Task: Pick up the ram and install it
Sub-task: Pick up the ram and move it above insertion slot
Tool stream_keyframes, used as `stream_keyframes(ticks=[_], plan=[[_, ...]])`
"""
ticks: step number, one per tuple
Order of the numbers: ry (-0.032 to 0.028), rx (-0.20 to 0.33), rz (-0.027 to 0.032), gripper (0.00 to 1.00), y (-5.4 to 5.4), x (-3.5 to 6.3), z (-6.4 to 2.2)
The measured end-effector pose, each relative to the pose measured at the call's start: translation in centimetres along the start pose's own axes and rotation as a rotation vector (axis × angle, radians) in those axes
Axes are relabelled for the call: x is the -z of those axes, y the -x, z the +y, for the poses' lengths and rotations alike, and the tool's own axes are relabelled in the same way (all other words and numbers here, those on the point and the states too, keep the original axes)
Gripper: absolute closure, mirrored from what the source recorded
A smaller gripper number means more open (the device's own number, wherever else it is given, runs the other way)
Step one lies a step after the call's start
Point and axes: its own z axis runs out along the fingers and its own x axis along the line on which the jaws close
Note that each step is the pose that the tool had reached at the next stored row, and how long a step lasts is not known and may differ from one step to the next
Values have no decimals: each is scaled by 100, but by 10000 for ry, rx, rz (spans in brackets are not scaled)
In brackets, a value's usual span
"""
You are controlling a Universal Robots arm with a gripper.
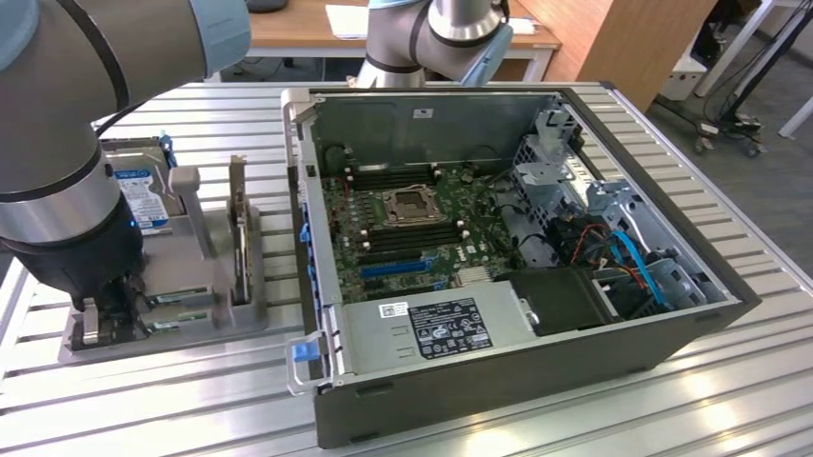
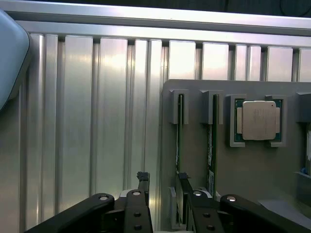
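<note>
Two green ram sticks stand on edge in slots of a grey parts holder (image 2: 194, 160): one ram stick (image 2: 179, 141) nearer the holder's edge, the other (image 2: 212, 141) beside it. My gripper (image 2: 162, 178) hangs open just above that end of the holder, and the nearer stick runs close along one black fingertip (image 2: 182, 177). The other fingertip (image 2: 142, 177) is over the bare table slats. In the exterior view the gripper (image 1: 109, 309) is low over the holder (image 1: 242, 319), to the left of the open computer case (image 1: 711, 286). Nothing is held.
On the holder sit a silver hard drive (image 1: 140, 195) with a blue-white label, an upright dark expansion card (image 1: 238, 219) and a processor chip (image 2: 259, 120). The case shows its motherboard (image 1: 406, 214), memory slots (image 1: 381, 176), power supply (image 1: 432, 328) and cables. Everything rests on a slatted aluminium table (image 1: 152, 400).
</note>
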Motion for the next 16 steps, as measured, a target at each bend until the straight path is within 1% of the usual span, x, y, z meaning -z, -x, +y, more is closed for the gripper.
stream_keyframes(ticks=[7, 16], plan=[[-1, 2, -1, 64, 3, -1, -1], [0, -1, 0, 64, 87, -5, -1]])
